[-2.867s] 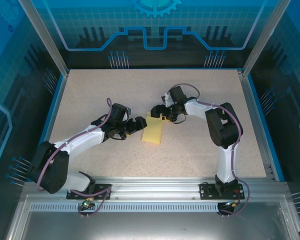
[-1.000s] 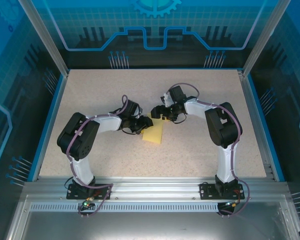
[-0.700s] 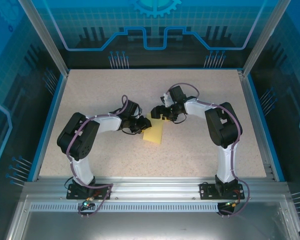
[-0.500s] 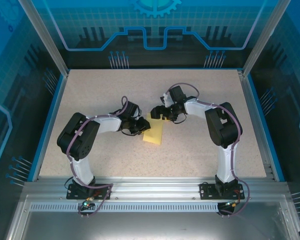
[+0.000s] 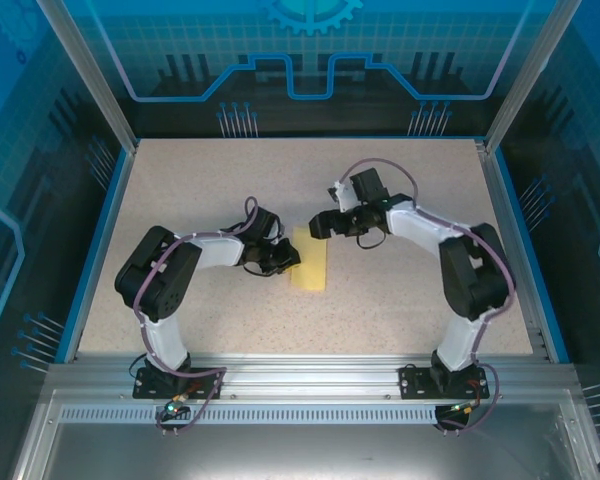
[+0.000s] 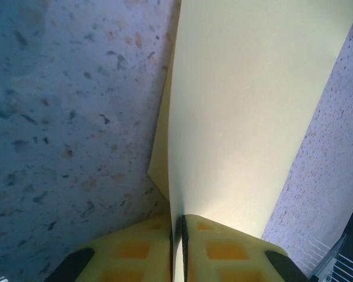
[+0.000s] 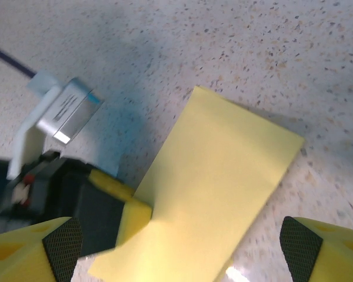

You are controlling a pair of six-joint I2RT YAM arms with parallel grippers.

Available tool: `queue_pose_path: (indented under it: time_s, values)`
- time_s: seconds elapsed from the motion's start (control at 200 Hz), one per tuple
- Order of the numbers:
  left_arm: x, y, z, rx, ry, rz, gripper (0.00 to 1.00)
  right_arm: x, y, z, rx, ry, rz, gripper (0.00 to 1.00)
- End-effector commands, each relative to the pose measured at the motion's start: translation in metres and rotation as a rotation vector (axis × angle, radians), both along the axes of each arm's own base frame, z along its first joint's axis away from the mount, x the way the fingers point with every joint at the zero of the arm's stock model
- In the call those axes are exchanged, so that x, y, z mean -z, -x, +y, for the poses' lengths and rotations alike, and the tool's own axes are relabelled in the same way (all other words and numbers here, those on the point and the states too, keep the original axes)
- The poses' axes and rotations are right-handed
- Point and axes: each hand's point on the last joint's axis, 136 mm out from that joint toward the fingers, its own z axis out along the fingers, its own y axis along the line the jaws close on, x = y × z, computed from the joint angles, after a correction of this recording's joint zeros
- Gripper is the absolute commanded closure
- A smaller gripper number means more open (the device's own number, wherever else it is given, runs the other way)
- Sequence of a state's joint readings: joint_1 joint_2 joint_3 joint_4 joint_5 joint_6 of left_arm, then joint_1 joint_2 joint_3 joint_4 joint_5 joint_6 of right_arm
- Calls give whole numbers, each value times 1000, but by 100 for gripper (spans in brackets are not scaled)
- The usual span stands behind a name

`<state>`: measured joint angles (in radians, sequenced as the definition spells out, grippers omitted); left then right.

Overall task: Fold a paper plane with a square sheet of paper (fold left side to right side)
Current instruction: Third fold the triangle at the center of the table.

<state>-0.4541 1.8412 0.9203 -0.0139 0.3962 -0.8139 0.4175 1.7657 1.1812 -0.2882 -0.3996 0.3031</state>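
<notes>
The paper [image 5: 313, 272] is lying near the middle of the table [image 5: 180, 190], between the two arms. From above it is showing as a pale-yellow strip running from near to far, not as a full square. The left gripper [image 5: 289, 262] is reaching in from the left and pinching the strip's left edge. In the left wrist view its yellow pads [image 6: 135, 249] are sitting almost shut with only the thin paper between them. The paper is rising out of the pinch and stretching away, and a second layer is peeking out along its left side over the speckled top. The right wrist view is showing the same grip from the other side: one yellow pad is pressing on the paper's edge while the rest of the strip is resting flat. The right gripper [image 5: 321, 224] is hanging just beyond the strip's far end with its jaws standing wide apart. Its fingers [image 7: 320, 247] are framing the paper from above and holding nothing. Whether it is touching the paper I cannot tell.
</notes>
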Motion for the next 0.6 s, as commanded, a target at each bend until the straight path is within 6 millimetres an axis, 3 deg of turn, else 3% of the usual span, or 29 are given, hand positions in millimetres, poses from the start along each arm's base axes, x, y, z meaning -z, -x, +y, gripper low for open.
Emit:
queue_pose_path:
  time_s: [0.0, 0.135, 0.155, 0.31, 0.435, 0.595]
  values:
    - [-5, 1, -4, 7, 3, 5, 86, -11, 26, -11, -61, 30, -100, 11]
    - [-8, 4, -8, 4, 7, 33, 88, -14, 69, -3, -157, 79, -237, 15]
    - [-9, 4, -8, 2, 8, 35, 89, -5, 81, -4, -171, 100, -241, 15]
    - [-15, 5, -12, -5, 30, 47, 91, 11, 124, 10, -266, 167, -425, 16]
    - [-21, 5, -16, 2, 41, 52, 92, 19, 139, 25, -338, 258, -535, 17]
    - [-25, 5, -18, 5, 46, 51, 92, 32, 137, 44, -412, 377, -615, 21]
